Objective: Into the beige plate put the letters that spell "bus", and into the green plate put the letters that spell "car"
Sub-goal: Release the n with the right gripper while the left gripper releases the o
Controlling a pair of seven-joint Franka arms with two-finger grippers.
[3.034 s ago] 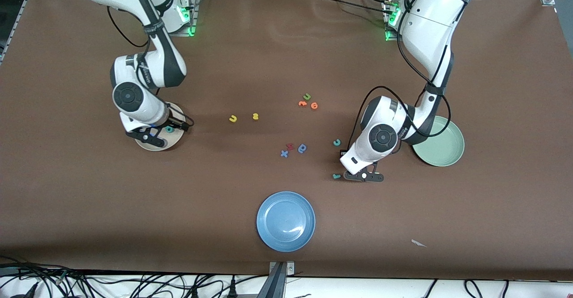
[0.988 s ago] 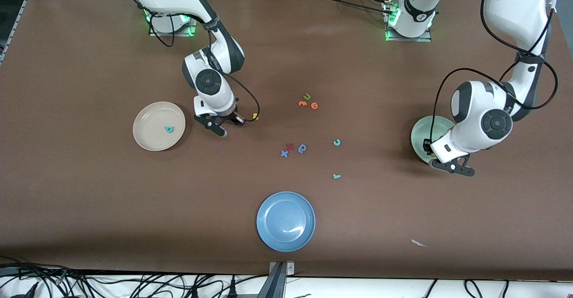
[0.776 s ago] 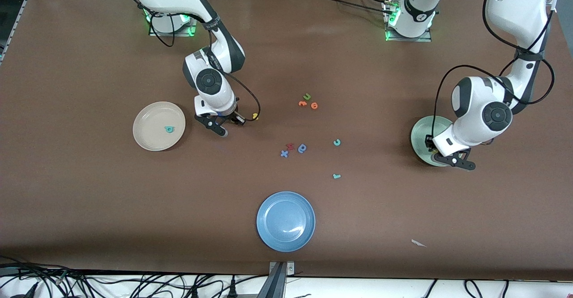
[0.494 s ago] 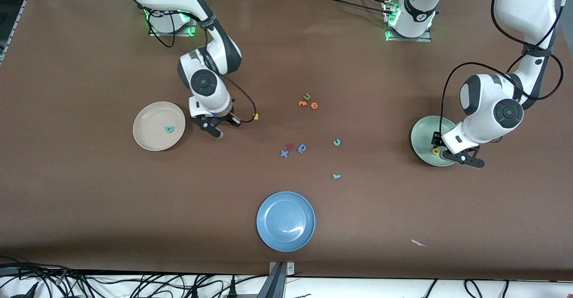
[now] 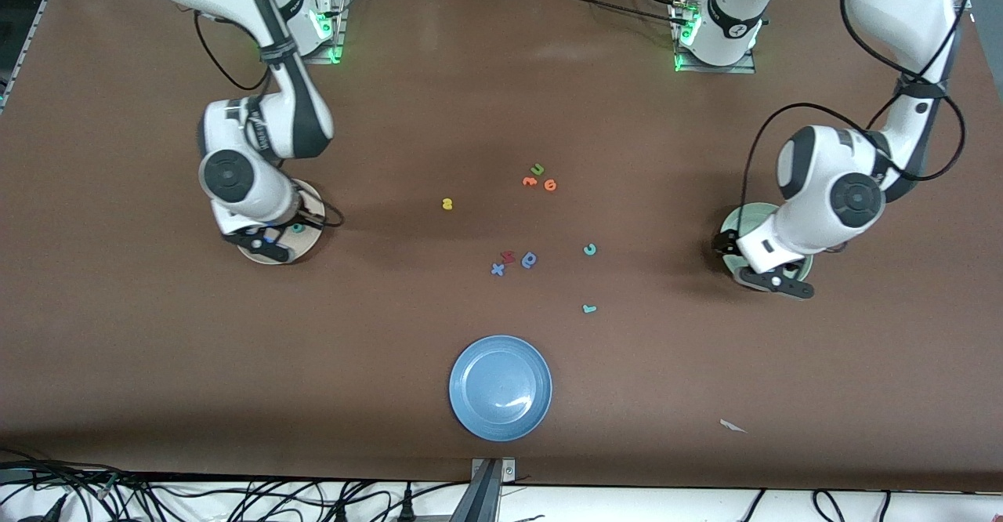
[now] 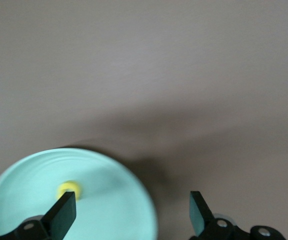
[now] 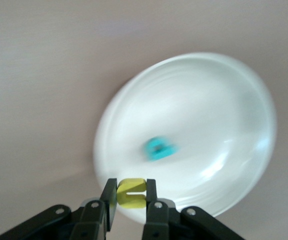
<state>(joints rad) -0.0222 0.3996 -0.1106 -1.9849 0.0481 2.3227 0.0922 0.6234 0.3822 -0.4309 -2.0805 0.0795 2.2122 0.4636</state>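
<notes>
Over the round cream-beige plate (image 7: 184,135), the right hand (image 7: 132,200) is clamped on a small yellow foam u (image 7: 131,193), prob. to drop it by the teal foam b (image 7: 160,148) w/ "bus". Left hand (image 6: 129,215) hangs wide open, empty, over the pale mint-green plate (image 6: 29,190), where the yellow foam a (image 6: 69,190) lies; yellow s (image 5: 447,204), teal c (image 5: 590,249) & teal r (image 5: 589,309) sit on the brown counter (image 5: 705,396).

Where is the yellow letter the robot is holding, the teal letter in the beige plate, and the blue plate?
yellow u (image 7: 131,193), right wrist view, its middle, between the fingers.
teal b (image 7: 160,148), right wrist view, its centre.
blue plate (image 5: 470,420), front view, its rim.
</notes>
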